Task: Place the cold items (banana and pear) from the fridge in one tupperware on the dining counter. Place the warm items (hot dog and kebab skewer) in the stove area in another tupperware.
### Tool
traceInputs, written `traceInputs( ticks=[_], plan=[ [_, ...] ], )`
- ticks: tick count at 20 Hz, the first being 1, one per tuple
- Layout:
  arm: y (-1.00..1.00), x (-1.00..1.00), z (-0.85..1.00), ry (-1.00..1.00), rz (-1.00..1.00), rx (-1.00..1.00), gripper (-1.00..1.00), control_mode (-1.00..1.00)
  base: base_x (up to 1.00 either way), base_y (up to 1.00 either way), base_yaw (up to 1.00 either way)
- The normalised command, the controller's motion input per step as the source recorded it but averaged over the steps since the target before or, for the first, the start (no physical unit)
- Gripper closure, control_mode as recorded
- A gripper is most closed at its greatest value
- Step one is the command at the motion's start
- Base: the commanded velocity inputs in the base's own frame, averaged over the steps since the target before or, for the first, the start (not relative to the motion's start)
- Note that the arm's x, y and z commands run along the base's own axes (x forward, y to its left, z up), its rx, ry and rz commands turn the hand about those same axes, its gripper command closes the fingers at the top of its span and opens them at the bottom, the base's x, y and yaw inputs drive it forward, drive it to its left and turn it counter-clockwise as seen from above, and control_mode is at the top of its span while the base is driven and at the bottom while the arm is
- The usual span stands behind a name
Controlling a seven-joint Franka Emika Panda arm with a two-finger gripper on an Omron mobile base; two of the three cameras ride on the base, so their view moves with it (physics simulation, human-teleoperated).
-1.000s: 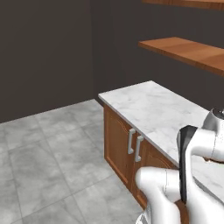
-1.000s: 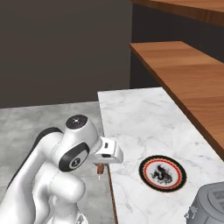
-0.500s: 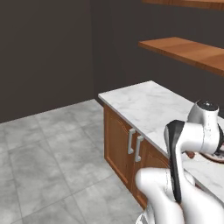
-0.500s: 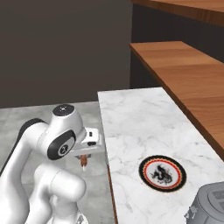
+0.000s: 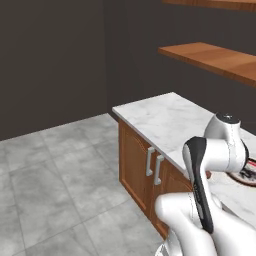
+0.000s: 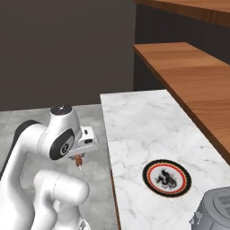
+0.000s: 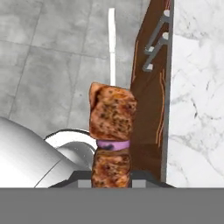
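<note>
Gripper [image 7: 112, 179] is clamped on the kebab skewer [image 7: 112, 127] — browned meat chunks w/ a purple slice between, pale stick pointing to 12 o'clock in the hand view; below it lies grey tile floor [image 7: 52, 65], w/ the brown cabinet front [image 7: 148, 109] and marble counter [image 7: 197, 87] at 3 o'clock. In the right base view the skewer shows as a small brown bit under the hand, off the counter's edge at 9 o'clock of the round black-rimmed plate [image 6: 167, 177]; a grey toaster [image 6: 215, 211] sits at 5 o'clock — wooden shelves [image 6: 188, 67] above.
</note>
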Motion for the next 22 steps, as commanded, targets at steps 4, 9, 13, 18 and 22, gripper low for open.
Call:
traceInputs(
  ticks=[4,9,13,18,22],
  plan=[
    [0.00,0.00,0.00,0.00,0.00,0.00,1.00,1.00,-0.05,0.35,0.26],
    [0.00,0.00,0.00,0.00,0.00,0.00,1.00,1.00,-0.11,0.46,0.43],
    [0.00,0.00,0.00,0.00,0.00,0.00,1.00,1.00,-0.23,0.15,0.64],
    [0.00,0.00,0.00,0.00,0.00,0.00,1.00,1.00,-0.23,0.06,0.75],
    [0.00,0.00,0.00,0.00,0.00,0.00,1.00,1.00,-0.14,0.06,0.77]
  ],
)
